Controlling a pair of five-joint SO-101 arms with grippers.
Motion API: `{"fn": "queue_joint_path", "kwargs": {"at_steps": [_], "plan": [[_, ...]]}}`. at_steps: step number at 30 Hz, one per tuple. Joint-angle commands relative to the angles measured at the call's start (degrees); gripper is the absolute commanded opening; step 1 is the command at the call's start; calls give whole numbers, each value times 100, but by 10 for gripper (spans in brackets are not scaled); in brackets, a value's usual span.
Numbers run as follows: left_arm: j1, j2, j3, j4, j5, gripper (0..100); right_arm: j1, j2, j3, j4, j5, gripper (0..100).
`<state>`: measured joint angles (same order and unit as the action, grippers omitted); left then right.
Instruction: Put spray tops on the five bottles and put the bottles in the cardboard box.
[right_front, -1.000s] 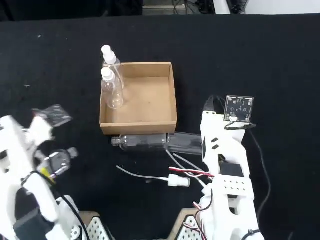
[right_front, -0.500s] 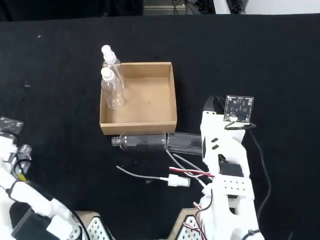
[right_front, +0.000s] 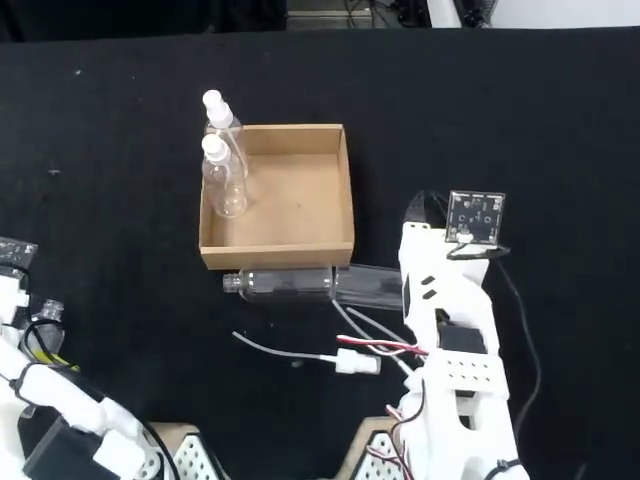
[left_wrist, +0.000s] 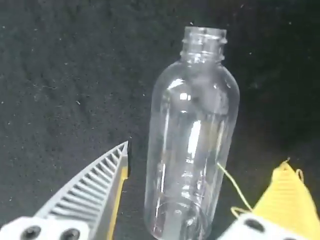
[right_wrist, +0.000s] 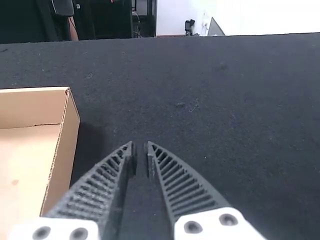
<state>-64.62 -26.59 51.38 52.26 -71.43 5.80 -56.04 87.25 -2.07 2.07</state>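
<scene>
Clear and uncapped, the bottle (left_wrist: 192, 100) lies with its base between the left pincer's open jaws, at the high view's lower-left edge. On smooth plastic, a low grip could slip or tilt. The right pincer (right_wrist: 140, 150) — narrow, empty — sits right of the cardboard box (right_wrist: 60, 135).

Counter (right_front: 120, 110) black; cardboard box (right_front: 280, 256) tan; bottles (right_front: 227, 188) clear, spray tops (right_front: 213, 147) white; uncapped bottle (left_wrist: 192, 115) colourless; arms (right_front: 450, 335) white; right tool (right_wrist: 140, 149) black, ribbed; left tool (left_wrist: 204, 155) pale grey, ribbed, with yellow trim.
</scene>
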Motion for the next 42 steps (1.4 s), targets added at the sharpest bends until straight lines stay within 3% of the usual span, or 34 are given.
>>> {"fn": "queue_joint_path", "kwargs": {"at_steps": [1,4,10,20,36,38,42], "plan": [[92,-18,-514,-70,-9,303,-97,-40,-233,-97,62,25],[242,-9,-725,-44,-9,303,-97,-40,-233,-97,62,25],[743,0,-1270,756,-26,303,-97,-40,-233,-97,62,25],[778,747,-1147,114,-70,303,-97,-40,-189,-114,62,25],[743,1916,-1587,141,-422,295,-97,-40,-189,-132,62,25],[725,1960,-1587,167,-431,236,-97,-40,-189,-132,62,25],[778,1960,-1516,431,-387,15,-105,-40,-189,-132,62,25]]}}
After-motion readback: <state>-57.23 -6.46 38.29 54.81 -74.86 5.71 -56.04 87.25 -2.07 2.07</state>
